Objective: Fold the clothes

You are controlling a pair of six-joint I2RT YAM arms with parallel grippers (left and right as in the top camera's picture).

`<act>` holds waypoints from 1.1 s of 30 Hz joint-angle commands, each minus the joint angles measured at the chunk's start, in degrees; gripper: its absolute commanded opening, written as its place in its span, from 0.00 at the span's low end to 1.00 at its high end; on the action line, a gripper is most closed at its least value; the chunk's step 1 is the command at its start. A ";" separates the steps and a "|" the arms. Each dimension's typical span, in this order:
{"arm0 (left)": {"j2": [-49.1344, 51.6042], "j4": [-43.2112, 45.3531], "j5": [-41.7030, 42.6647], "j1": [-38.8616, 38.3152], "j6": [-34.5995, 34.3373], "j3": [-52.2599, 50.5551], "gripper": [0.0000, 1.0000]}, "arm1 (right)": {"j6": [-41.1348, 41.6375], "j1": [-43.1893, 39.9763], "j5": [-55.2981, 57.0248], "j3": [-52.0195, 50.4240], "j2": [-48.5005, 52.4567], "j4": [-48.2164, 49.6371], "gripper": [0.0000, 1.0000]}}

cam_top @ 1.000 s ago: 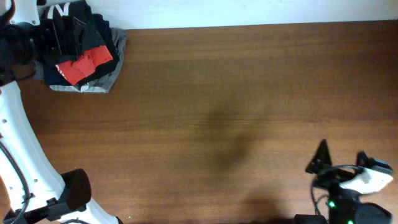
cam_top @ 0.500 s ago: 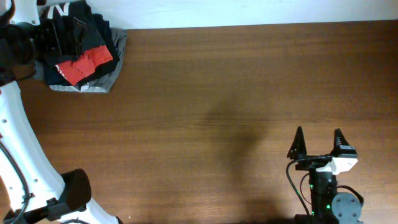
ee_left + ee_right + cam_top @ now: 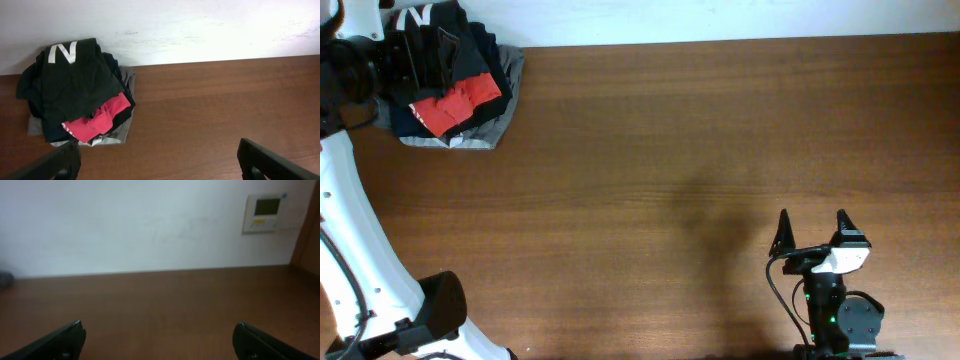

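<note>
The clothes [image 3: 440,45], a dark, almost black wrinkly garment with a white mark [image 3: 63,51], lie on top of a pile at the table's far left corner. In the left wrist view the clothes [image 3: 75,87] sit to the upper left, well beyond my left gripper [image 3: 159,152]. That gripper is open, with bare wood between its fingers. My right gripper [image 3: 812,225] stands near the front right of the table, far from the pile. Its jaws are open and hold nothing, and the right wrist view shows this gripper [image 3: 159,332] facing the wall.
A red T-shirt [image 3: 455,105] and a grey folded garment [image 3: 485,135] lie under the dark one in the same pile. The white left arm [image 3: 350,220] runs along the table's left edge. A white wall [image 3: 200,30] backs the table, with a small wall panel [image 3: 264,212] at right.
My right gripper has moved left and away from the front edge, turning to face the wall. The pile and the left arm have not moved.
</note>
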 commanded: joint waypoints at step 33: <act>-0.11 0.15 0.63 0.11 0.92 -0.15 0.99 | -4.92 -0.33 -2.03 -0.52 -0.57 -4.46 0.99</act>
